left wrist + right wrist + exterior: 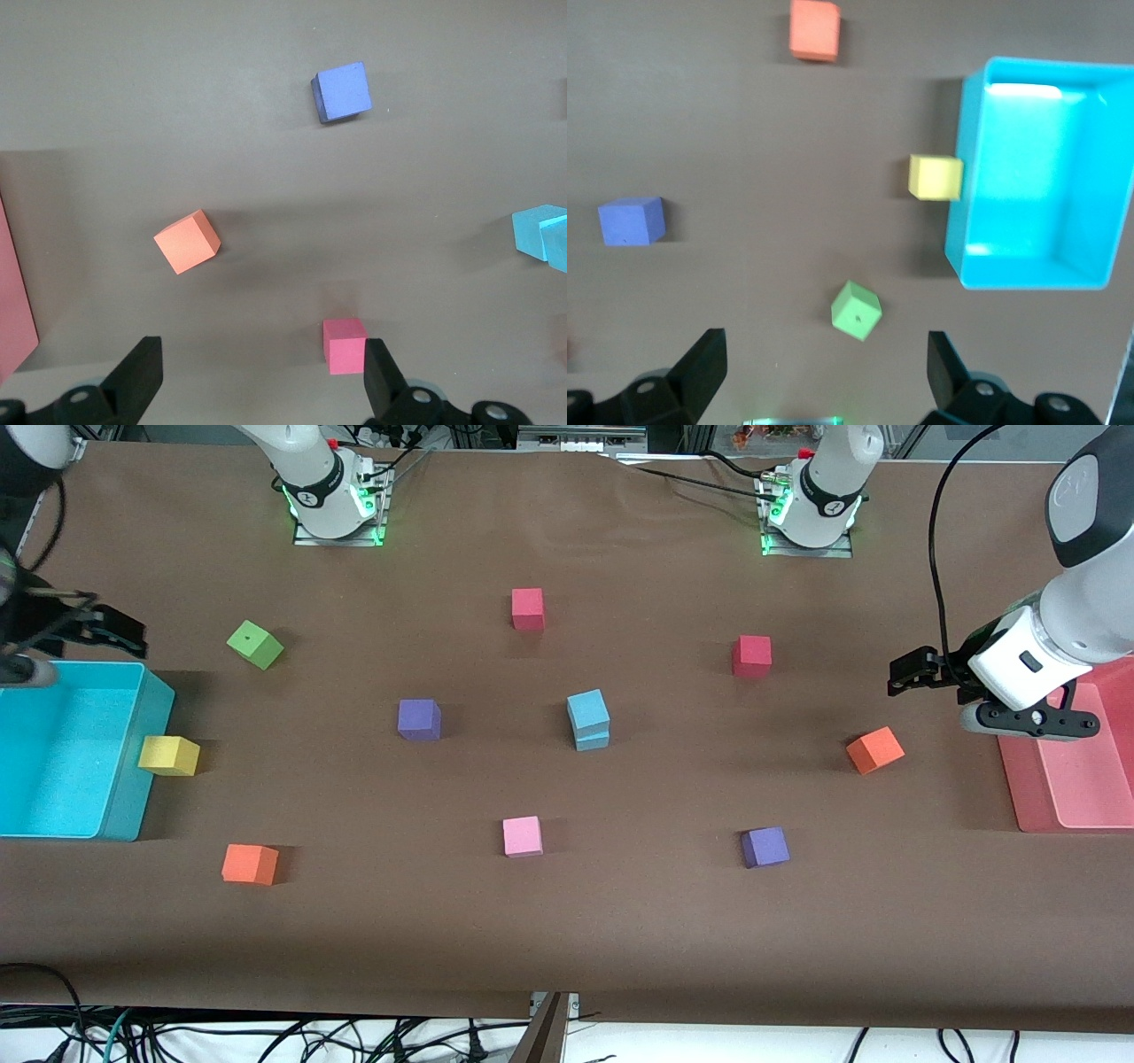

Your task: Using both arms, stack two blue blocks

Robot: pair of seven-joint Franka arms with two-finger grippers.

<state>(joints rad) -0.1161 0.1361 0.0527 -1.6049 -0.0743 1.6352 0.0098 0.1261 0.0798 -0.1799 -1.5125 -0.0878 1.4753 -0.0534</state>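
Since two blue blocks [587, 721] are sitting one atop other mid-table, we are judging stack done, nothing left but retreat. Left gripper [917, 673] hovering near pink tray [1076, 797], fingers apart, empty. Right gripper [104, 627] hanging above turquoise bin [133, 779], fingers apart, empty.

Non-task clutter: turquoise bin [133, 797] at right arm's end, yellow cube [168, 755] touching its wall, green cube [255, 645] tilted, two orange cubes [250, 864] [875, 750], two purple [418, 720] [765, 847], two red [528, 609] [751, 655], one pink cube [522, 836], pink tray [1081, 779] at left arm's end.
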